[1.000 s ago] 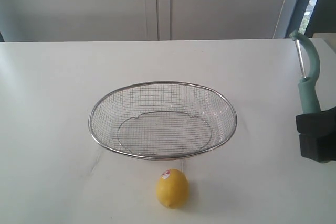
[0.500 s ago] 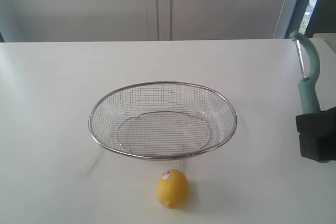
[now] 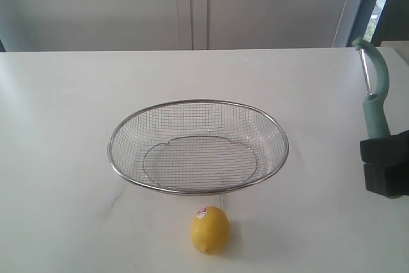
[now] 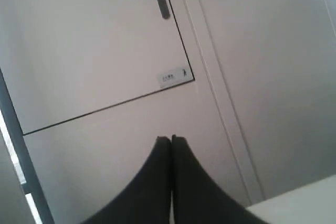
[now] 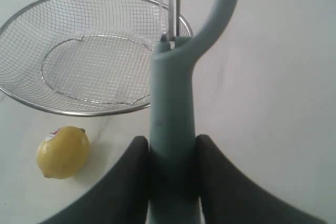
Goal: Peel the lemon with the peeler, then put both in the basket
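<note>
At the right side of the exterior view, your right gripper pinches the peeler by its teal handle, with the loop head up. The lemon lies on the table just beside the basket, not touching it. Your left gripper is pressed together on nothing.

The right gripper is cut off by the exterior view's right edge, and the lower end of the peeler is hidden inside it. In the right wrist view the peeler's loop runs out of frame. Print on the lemon sticker and the cupboard label is too small to read.
</note>
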